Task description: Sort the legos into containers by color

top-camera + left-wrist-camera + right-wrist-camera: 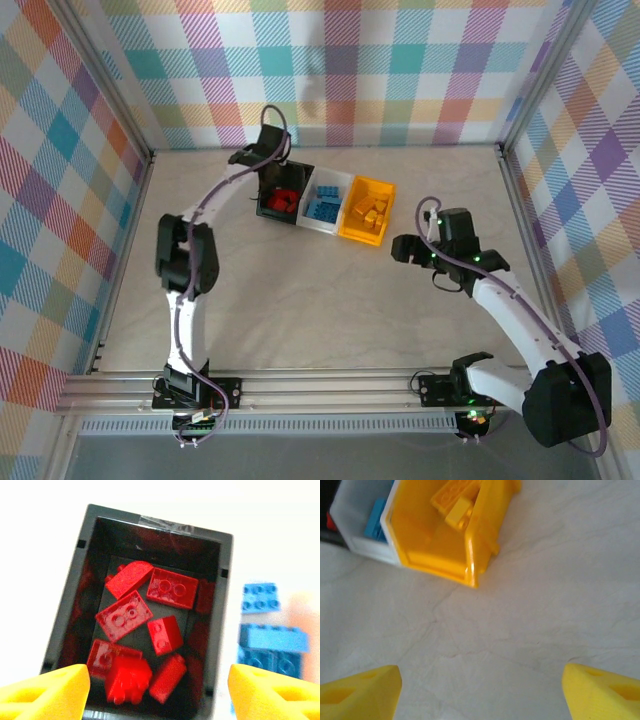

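Two robot arms at a table holding three bins of colour-sorted Lego bricks.

Nearest, the right fingers (pixel 360 692) stand wide open and empty over creased off-white table (pixel 300 320), near the yellow bin (pixel 420 535). The black bin (pixel 72 610), white bin (pixel 370 550) and yellow bin sit side by side in a left-to-right row, their long axes pointing away from the arms. The left fingers (pixel 45 690), spread and empty, hang over the black bin. Their wrist camera shows jumbled red bricks (pixel 170 587), and the right wrist shows yellow bricks (pixel 457 505) close up. Blue bricks (pixel 322 208) lie in the white bin. Pastel plaid walls (pixel 400 70) stand behind.
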`<state>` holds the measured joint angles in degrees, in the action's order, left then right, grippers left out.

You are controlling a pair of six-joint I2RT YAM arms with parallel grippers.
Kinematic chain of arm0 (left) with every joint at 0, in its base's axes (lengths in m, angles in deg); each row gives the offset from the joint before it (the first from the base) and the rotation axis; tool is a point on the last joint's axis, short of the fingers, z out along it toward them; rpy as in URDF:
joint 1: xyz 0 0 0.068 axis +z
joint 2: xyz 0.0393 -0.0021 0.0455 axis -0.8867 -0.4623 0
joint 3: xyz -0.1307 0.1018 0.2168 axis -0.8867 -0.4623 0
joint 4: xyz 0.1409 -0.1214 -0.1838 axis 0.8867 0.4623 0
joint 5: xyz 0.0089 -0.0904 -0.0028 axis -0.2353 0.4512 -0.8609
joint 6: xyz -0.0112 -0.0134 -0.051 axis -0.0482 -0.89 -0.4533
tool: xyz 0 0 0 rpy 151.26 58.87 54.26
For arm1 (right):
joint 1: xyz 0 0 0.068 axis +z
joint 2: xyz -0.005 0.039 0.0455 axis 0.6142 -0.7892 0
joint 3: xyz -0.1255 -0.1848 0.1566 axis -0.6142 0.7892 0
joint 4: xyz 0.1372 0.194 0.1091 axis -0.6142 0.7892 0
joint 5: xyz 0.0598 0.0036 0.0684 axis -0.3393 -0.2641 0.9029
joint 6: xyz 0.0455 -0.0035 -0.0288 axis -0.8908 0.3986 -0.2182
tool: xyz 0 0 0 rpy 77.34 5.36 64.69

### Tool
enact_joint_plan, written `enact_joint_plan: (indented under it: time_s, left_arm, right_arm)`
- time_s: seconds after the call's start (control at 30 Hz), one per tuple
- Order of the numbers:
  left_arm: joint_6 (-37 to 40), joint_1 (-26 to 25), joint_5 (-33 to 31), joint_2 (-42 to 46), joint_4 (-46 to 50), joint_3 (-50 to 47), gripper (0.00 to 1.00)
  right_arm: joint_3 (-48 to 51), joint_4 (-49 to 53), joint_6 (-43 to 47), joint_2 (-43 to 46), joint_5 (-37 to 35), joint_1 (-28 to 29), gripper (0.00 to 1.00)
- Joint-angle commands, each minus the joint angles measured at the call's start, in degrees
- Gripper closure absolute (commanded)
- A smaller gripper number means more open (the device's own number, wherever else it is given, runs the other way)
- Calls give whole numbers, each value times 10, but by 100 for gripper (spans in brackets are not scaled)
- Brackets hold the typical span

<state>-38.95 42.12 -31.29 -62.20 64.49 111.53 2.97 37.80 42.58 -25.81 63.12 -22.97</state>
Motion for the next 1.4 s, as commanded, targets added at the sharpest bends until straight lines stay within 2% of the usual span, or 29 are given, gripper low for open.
enact_joint_plan:
  time_s: [0.0,0.17,0.27,0.43,0.5,0.67,0.73,0.83,0.97,1.03,1.1,1.27,1.37]
  left_arm:
    - [-34,0,19,141,-45,-66,24]
    - [-53,-1,8,288,-90,-215,20]
    - [-49,-1,-33,376,-131,-321,19]
    - [2,7,-96,479,-163,-440,19]
    - [42,7,-104,516,-216,-500,18]
    - [49,9,-183,592,-271,-591,0]
    - [53,15,-216,596,-278,-613,0]
    - [56,34,-226,590,-297,-646,0]
    - [106,48,-211,577,-450,-752,0]
    - [132,50,-190,561,-516,-792,0]
    - [141,52,-194,526,-570,-814,0]
    - [174,59,-170,438,-724,-840,0]
    - [154,76,-135,398,-736,-824,0]
  right_arm:
    - [-3,-40,45,3,-10,-28,15]
    - [71,-183,112,7,-24,-64,15]
    - [109,-258,166,-28,-39,-86,12]
    - [152,-427,184,-98,-24,-119,12]
    - [154,-474,197,-136,-28,-120,12]
    - [186,-583,215,-174,-37,-122,12]
    - [191,-599,209,-183,-32,-127,12]
    - [223,-689,215,-211,-24,-127,12]
    - [262,-802,210,-255,-34,-127,12]
    - [245,-764,210,-251,-35,-127,11]
    - [229,-737,209,-254,-36,-127,11]
    - [228,-735,207,-255,-33,-130,8]
    - [227,-734,207,-255,-31,-131,6]
